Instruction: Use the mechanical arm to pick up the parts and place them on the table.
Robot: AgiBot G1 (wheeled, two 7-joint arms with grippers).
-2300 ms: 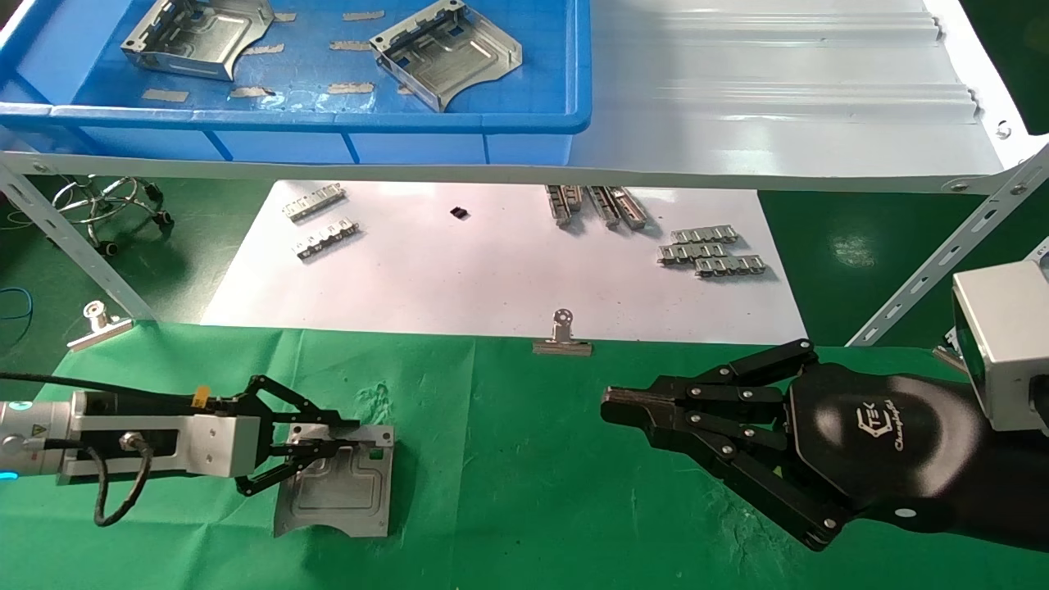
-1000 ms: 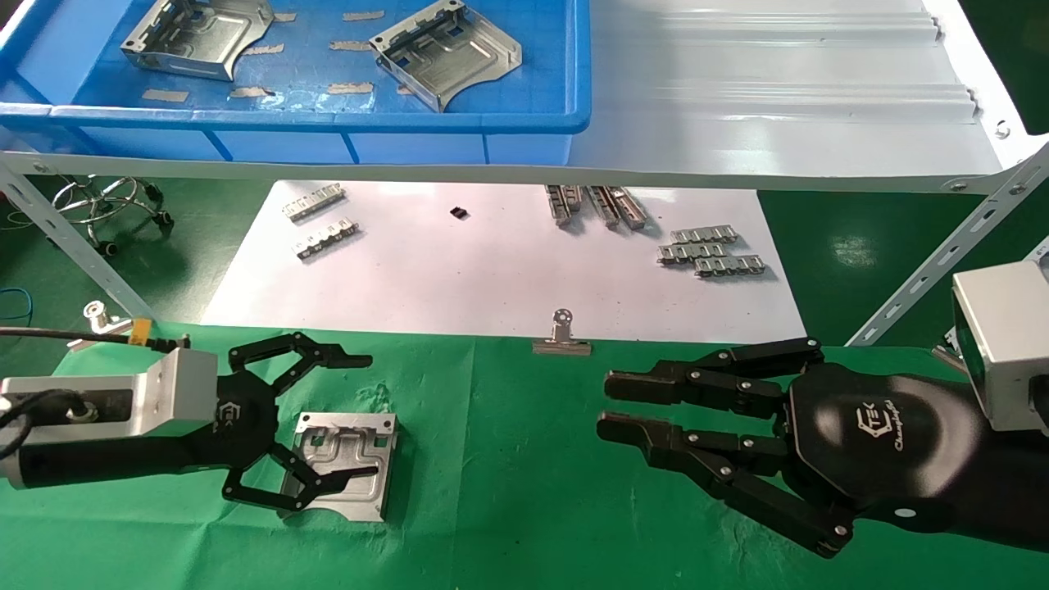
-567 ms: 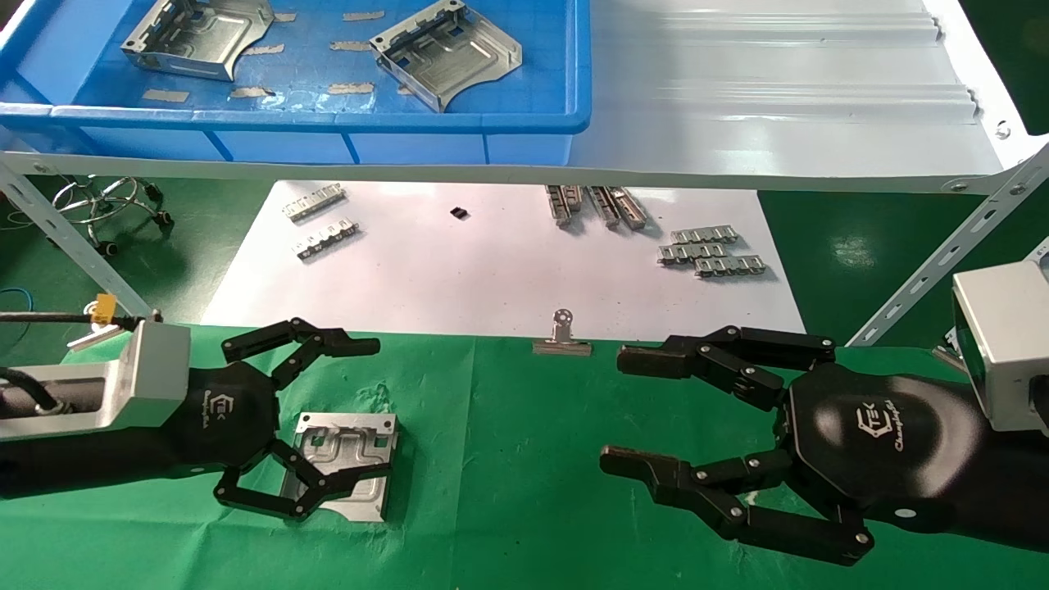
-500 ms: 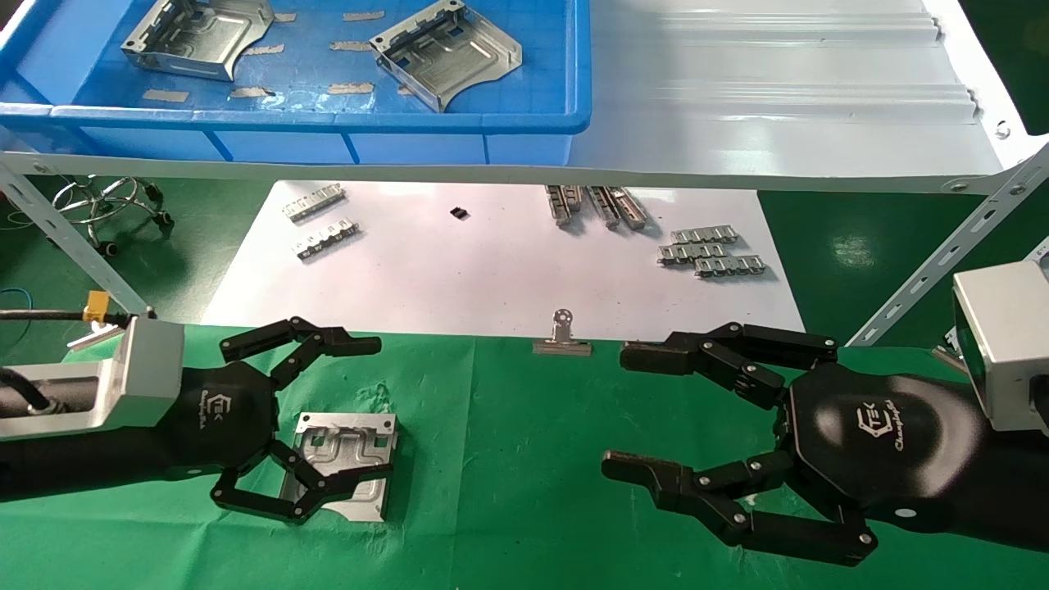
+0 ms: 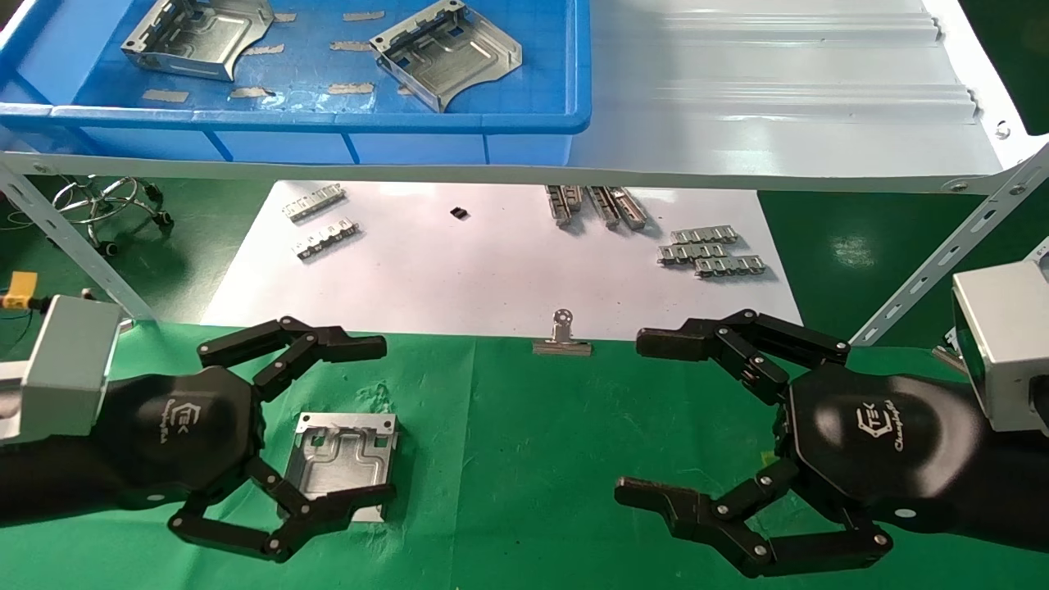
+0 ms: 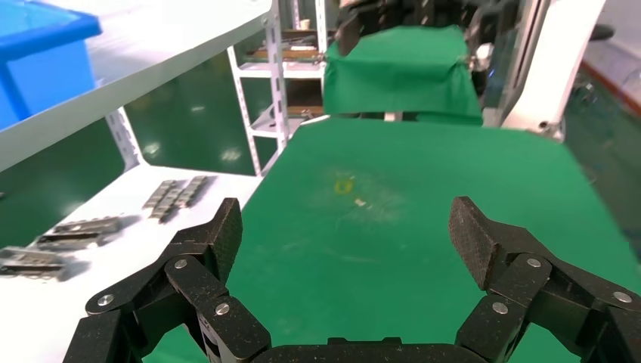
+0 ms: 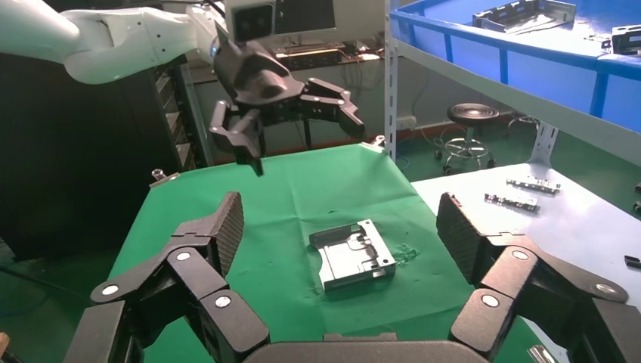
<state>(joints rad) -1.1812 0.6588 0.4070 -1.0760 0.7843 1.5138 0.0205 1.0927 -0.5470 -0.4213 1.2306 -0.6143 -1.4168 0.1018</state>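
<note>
One silver stamped plate [image 5: 342,455] lies flat on the green cloth table [image 5: 508,459]; it also shows in the right wrist view [image 7: 351,253]. My left gripper [image 5: 387,421] is open and empty, its fingers spread above and around the plate's near side, clear of it. In the right wrist view the left gripper [image 7: 302,144] hangs well above the cloth. My right gripper [image 5: 629,416] is open wide and empty over the cloth to the right. Two more plates [image 5: 197,37] [image 5: 447,53] lie in the blue bin [image 5: 328,119]. The left wrist view shows open fingers [image 6: 219,234] over bare cloth.
The bin stands on a white metal shelf [image 5: 778,98] with slanted braces [image 5: 942,254]. Under it a white sheet [image 5: 492,270] holds small toothed strips [image 5: 713,250]. A binder clip [image 5: 561,336] grips the cloth's far edge.
My left gripper let go of the plate, opened, rose and drew back to the left. My right gripper went from shut to wide open. The plate stays on the cloth.
</note>
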